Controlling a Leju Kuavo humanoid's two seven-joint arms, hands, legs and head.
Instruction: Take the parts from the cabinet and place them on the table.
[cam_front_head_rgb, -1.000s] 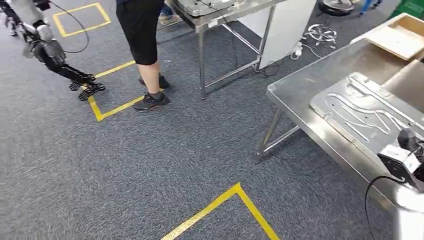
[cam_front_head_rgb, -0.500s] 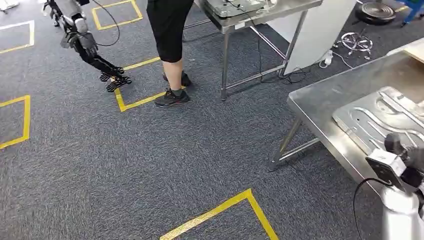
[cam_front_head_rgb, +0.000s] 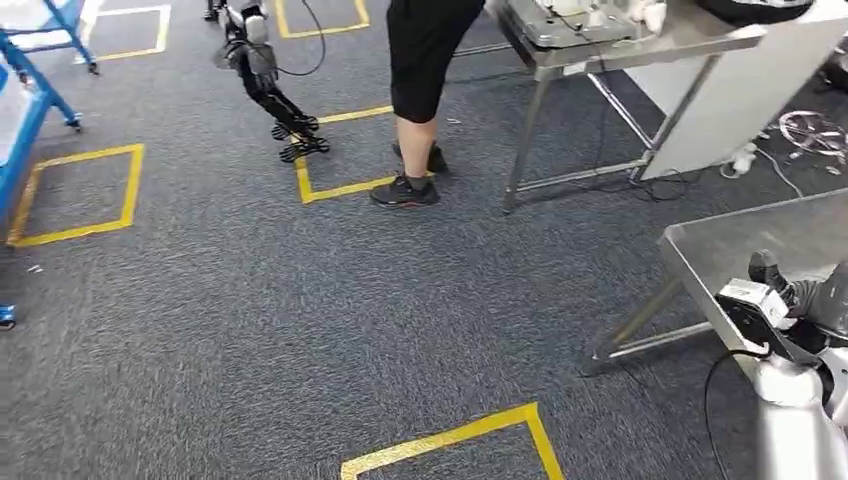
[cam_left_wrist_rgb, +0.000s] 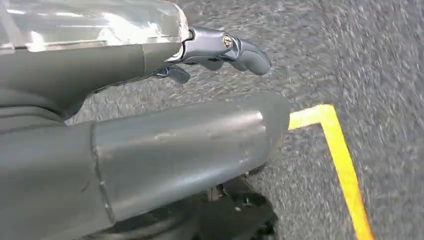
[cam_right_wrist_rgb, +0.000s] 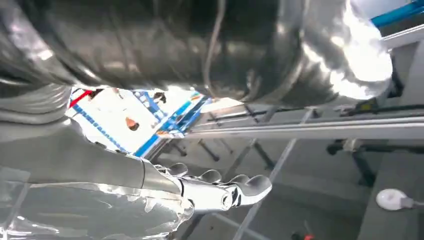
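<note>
The floor (cam_front_head_rgb: 250, 330) is rough, matt grey carpet marked with glossy yellow tape (cam_front_head_rgb: 450, 440). The near table (cam_front_head_rgb: 720, 245) and the far table (cam_front_head_rgb: 600, 45) are brushed, dully shining metal. The left hand (cam_left_wrist_rgb: 220, 50) has smooth, semi-gloss grey plastic fingers; the right hand (cam_right_wrist_rgb: 220, 190) gleams silvery.

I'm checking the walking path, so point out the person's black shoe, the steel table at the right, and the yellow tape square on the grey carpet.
Black shoe (cam_front_head_rgb: 404, 191), head view, upper.
Steel table (cam_front_head_rgb: 712, 252), head view, bare top.
Yellow tape square (cam_front_head_rgb: 131, 186), head view, right strip.
</note>
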